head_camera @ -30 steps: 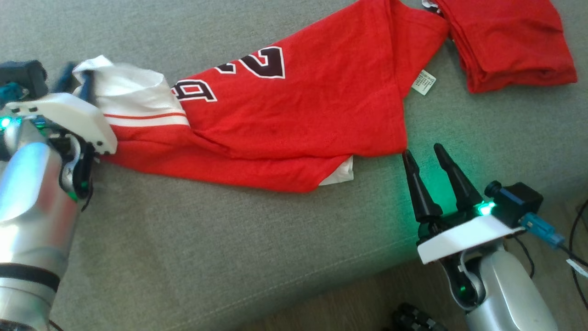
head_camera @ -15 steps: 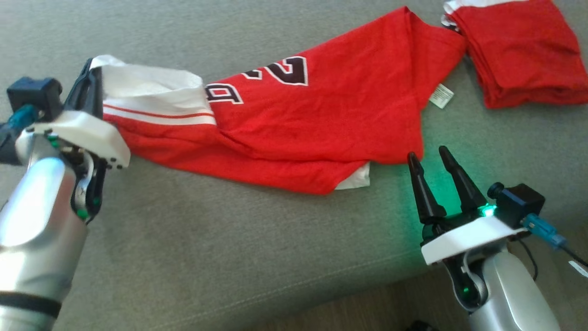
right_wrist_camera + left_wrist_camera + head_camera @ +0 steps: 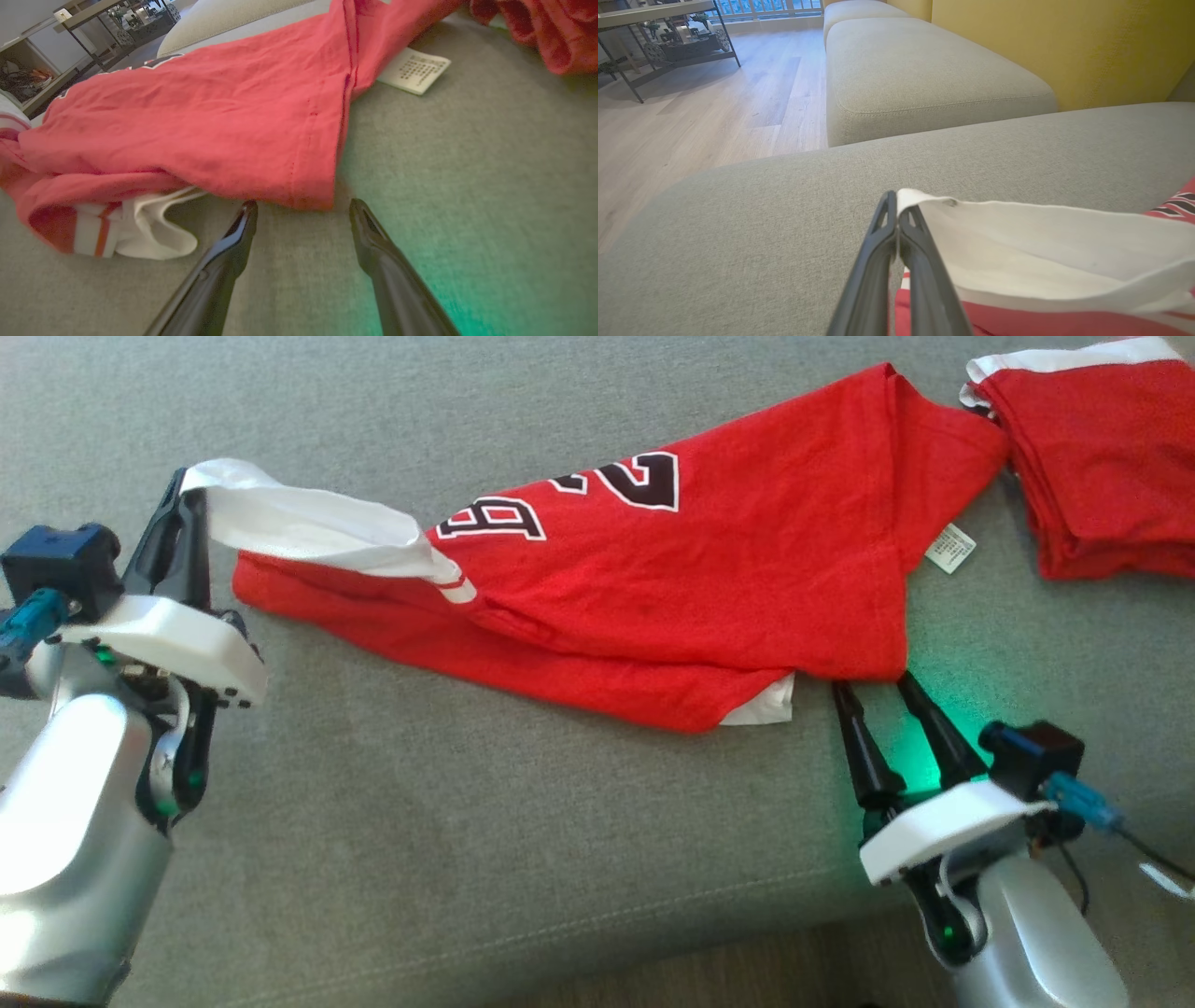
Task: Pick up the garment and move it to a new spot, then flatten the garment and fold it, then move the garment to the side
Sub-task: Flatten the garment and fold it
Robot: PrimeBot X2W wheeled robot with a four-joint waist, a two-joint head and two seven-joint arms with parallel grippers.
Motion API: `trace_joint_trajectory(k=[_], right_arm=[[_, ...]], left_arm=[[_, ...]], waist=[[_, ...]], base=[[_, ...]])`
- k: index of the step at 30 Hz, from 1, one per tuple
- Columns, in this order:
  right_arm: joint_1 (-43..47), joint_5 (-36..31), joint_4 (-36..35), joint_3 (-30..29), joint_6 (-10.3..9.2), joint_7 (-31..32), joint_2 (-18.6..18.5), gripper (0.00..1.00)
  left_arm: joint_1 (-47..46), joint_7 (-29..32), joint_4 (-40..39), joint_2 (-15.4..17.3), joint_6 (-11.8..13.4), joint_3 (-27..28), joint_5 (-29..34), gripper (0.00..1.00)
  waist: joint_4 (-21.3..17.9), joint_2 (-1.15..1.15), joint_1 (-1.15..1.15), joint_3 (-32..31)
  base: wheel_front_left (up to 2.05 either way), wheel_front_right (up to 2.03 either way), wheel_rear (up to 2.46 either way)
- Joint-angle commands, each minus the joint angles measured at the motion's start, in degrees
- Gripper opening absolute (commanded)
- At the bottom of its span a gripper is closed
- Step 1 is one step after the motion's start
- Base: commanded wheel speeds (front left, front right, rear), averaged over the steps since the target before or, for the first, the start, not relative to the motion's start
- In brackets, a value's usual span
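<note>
Looking across the grey fabric sofa cushion (image 3: 467, 840), you have the red knit shirt with black white-edged numerals (image 3: 672, 588) stretched along a left-to-right axis, its right end angled toward the far side, close beside a separate folded red garment (image 3: 1102, 467). A white care label (image 3: 949, 548) lies on the cushion by the shirt's right edge.

Your left claw (image 3: 177, 490) is at the shirt's left end, pinched fully closed on the edge of the white sleeve band (image 3: 299, 523); the left wrist view shows the cloth caught right at the tips (image 3: 892, 198) and hanging clear of the cushion.

Your right claw (image 3: 873, 684) is spread wide and holds nothing. It sits low over the cushion on the near side of the shirt's near-right hem corner (image 3: 878, 663), fingers pointing away from you. From the right wrist view that corner (image 3: 313, 196) lies just beyond the tips (image 3: 303, 204) and roughly between them, apparently not yet touching. This arm is plainly the nearer one to that corner, so the coming move looks like a short push forward before closing; watch that you catch every layer rather than only the top one
</note>
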Motion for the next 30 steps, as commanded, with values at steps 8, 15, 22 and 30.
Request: trace_joint_trajectory(k=[8,15,22,30], right_arm=[[-2.25,-1.57,0.26,1.42,-0.02,-0.52,-0.37,0.0],[1.57,-3.88,-0.61,-0.68,-0.02,-0.52,-0.37,0.0],[6.86,3.32,-10.58,-1.01,-0.02,1.53,-0.37,0.0],[3.62,13.38,-31.77,-4.18,-0.02,20.19,-0.37,0.0]], left_arm=[[0.11,0.74,-4.35,3.56,1.42,2.8,-0.71,0.0],[1.74,0.22,-6.27,3.9,2.07,2.83,-0.91,0.0],[3.93,-0.44,-12.66,5.22,2.29,4.76,-2.76,0.0],[0.15,4.32,-20.66,7.55,0.3,7.43,-7.26,0.0]], waist=[[0.61,0.0,0.0,-0.65],[0.84,0.0,0.0,-3.23],[0.13,0.0,0.0,-7.37],[0.43,0.0,0.0,-11.44]], base=[[0.0,0.0,0.0],[0.0,0.0,0.0],[0.0,0.0,0.0],[0.0,0.0,0.0]])
